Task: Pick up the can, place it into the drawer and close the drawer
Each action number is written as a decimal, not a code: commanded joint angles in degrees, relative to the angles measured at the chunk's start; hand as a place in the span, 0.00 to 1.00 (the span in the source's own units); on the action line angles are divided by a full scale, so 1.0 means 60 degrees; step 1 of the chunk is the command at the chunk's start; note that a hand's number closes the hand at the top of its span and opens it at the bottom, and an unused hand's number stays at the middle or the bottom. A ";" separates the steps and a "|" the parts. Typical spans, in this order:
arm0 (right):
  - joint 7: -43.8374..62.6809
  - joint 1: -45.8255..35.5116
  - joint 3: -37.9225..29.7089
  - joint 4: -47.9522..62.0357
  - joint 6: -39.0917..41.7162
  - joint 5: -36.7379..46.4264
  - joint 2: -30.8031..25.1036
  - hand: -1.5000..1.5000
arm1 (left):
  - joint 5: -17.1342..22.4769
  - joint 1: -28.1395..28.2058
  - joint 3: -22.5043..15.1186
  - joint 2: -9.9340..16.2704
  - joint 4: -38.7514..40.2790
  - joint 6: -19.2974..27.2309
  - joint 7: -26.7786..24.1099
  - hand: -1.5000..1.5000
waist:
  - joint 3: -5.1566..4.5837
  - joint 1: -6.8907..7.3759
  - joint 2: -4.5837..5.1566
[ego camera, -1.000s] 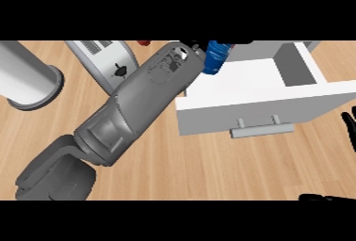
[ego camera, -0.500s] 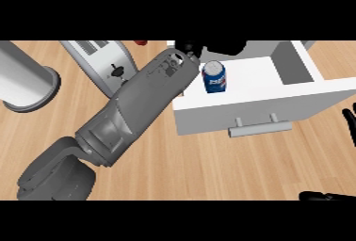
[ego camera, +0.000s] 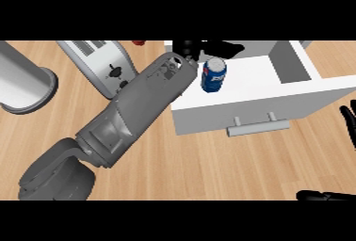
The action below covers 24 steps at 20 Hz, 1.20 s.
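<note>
A blue can (ego camera: 214, 75) with a white top stands upright inside the open white drawer (ego camera: 306, 89), near its left wall. My left forearm stretches diagonally from the lower left to the drawer. My left hand (ego camera: 208, 48) is just beyond the can, its fingers spread and off the can. The drawer's front panel carries a grey handle (ego camera: 259, 126). My right hand (ego camera: 348, 117) rests at the right edge with its fingers straight, and another part of it shows at the bottom right.
A grey toaster (ego camera: 97, 63) stands left of the drawer, partly behind my left forearm. A large grey cylinder (ego camera: 21, 84) sits at the far left. A small red object (ego camera: 139, 42) lies behind the toaster. The counter is light wood.
My left hand has let go of the can, which now stands in the drawer. The hand has drawn back a little beyond it. The right hand has stayed still.
</note>
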 commanded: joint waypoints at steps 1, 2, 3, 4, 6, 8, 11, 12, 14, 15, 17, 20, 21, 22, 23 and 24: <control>-0.0178 0.0136 -0.0214 -0.0217 0.0180 0.0079 -0.0310 0.00 | 0.0269 0.0102 -0.0204 0.0000 -0.0157 0.0287 0.0071 0.00 | 0.0000 -0.0010 -0.0044; -0.0180 0.0018 0.0283 -0.0441 -0.0061 0.0553 0.0000 0.00 | 0.0383 0.0078 -0.0037 0.0000 -0.0088 0.0413 -0.0138 0.00 | -0.0007 -0.0043 0.0005; -0.0088 -0.0287 -0.0129 -0.0454 -0.0044 0.0558 -0.0457 0.00 | 0.0471 -0.0060 -0.0137 0.0000 -0.0289 0.0509 0.0086 0.00 | -0.0006 -0.0071 -0.0014; -0.0677 -0.0160 0.0139 -0.0190 -0.0219 0.1312 -0.0225 0.00 | 0.0520 -0.0012 -0.0114 0.0000 -0.0208 0.0455 0.0044 0.00 | -0.0003 0.0055 0.0000; -0.0734 0.0003 0.0313 -0.0653 -0.0083 0.1783 -0.0487 0.00 | 0.0636 -0.0162 0.0064 0.0000 -0.0053 0.0378 -0.0128 0.00 | -0.0009 -0.0007 0.0009; -0.0921 -0.0172 0.0168 -0.0698 0.0027 0.2009 -0.0863 0.00 | 0.0863 0.0065 0.0127 0.0000 -0.0253 0.0363 -0.0284 0.00 | -0.0012 0.0099 -0.0019; -0.0679 -0.0435 0.0658 -0.0880 -0.0060 0.2835 -0.0989 0.00 | 0.1123 -0.0022 0.0115 0.0000 -0.0385 0.0229 -0.0226 0.00 | -0.0019 0.0199 -0.0036; -0.1128 -0.0446 0.0650 -0.0725 -0.0041 0.2868 -0.0985 0.00 | 0.1202 0.0265 0.0024 0.0000 -0.0561 0.0494 -0.0544 0.00 | -0.0009 0.0117 -0.0016; -0.1160 -0.0662 0.0704 -0.0632 0.0075 0.3205 -0.1300 0.00 | 0.1414 -0.0034 0.0170 0.0000 -0.0574 0.0451 -0.0409 0.00 | -0.0011 0.0270 -0.0046; -0.1269 -0.0419 0.0986 -0.0735 -0.0088 0.3736 -0.1152 0.00 | 0.1432 -0.0467 0.0456 0.0000 -0.0278 0.0327 -0.0420 0.00 | -0.0014 0.0357 -0.0056; -0.1188 -0.0510 0.1291 -0.0831 -0.0177 0.4537 -0.1322 0.00 | 0.1480 0.0008 0.0335 0.0000 -0.0494 0.0500 -0.0833 0.00 | -0.0021 0.0495 -0.0099; -0.1027 -0.1279 0.1393 -0.0262 -0.0295 0.5606 -0.1825 0.00 | 0.1524 -0.0417 0.0342 0.0000 -0.0513 0.0606 -0.0656 0.00 | -0.0025 0.0732 -0.0130; -0.1479 -0.0474 0.2077 -0.0483 -0.0606 0.6347 -0.1400 0.00 | 0.1586 -0.0177 0.0326 0.0000 -0.0604 0.0623 -0.0734 0.00 | -0.0020 0.0704 -0.0165; -0.1682 -0.0903 0.1539 0.0182 -0.0379 0.6294 -0.2017 0.00 | 0.1462 -0.0408 0.0410 0.0000 -0.0375 0.0328 -0.0752 0.00 | -0.0018 0.0854 -0.0158; -0.1470 -0.0980 0.2283 0.0225 -0.0510 0.7071 -0.1849 0.00 | 0.1474 -0.0451 0.0181 0.0000 -0.0451 0.0654 -0.0508 0.00 | -0.0019 0.0825 -0.0153; -0.1229 -0.1132 0.2338 0.0018 -0.0542 0.7391 -0.1948 0.00 | 0.1542 -0.0330 0.0213 0.0000 -0.0387 0.0740 -0.0649 0.00 | -0.0021 0.0726 -0.0138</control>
